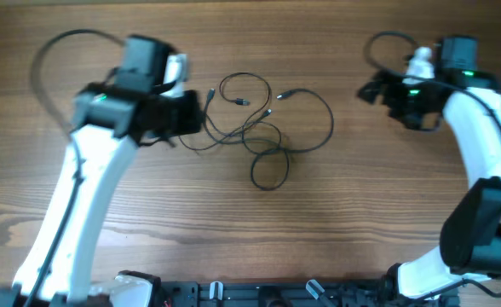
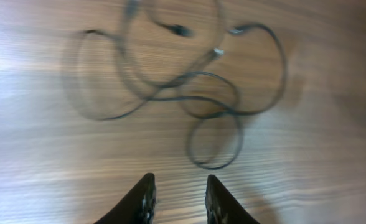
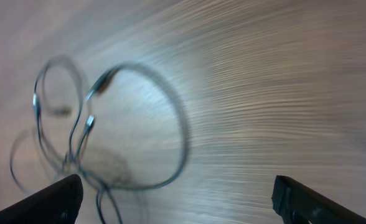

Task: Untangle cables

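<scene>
the cables [image 1: 266,128] are seen lying in one loose tangle at the middle of the bench [image 1: 250,247], thin dark loops crossed over one another, with nothing lifted. the left end effector [image 2: 180,182] is held released, its fingers [image 2: 147,200] parted with only bare wood between them. it is placed just beside the left edge of the tangle, which is judged to be a stance for reaching in and pinching one strand. the right end effector [image 3: 178,183] is likewise released, spread wide and empty. it is kept well apart on the right, probably so that a second strand can be drawn the other way. no separating is judged to have been done yet.

the spacing of both arms from the tangle is given only by the overhead view. the plug ends [image 2: 219,53] and the crossings are shown closer in the left wrist view, though softened by blur. in the right wrist view the large loop [image 3: 183,127] is shown nearest, but which strand lies on top cannot be told there.
</scene>
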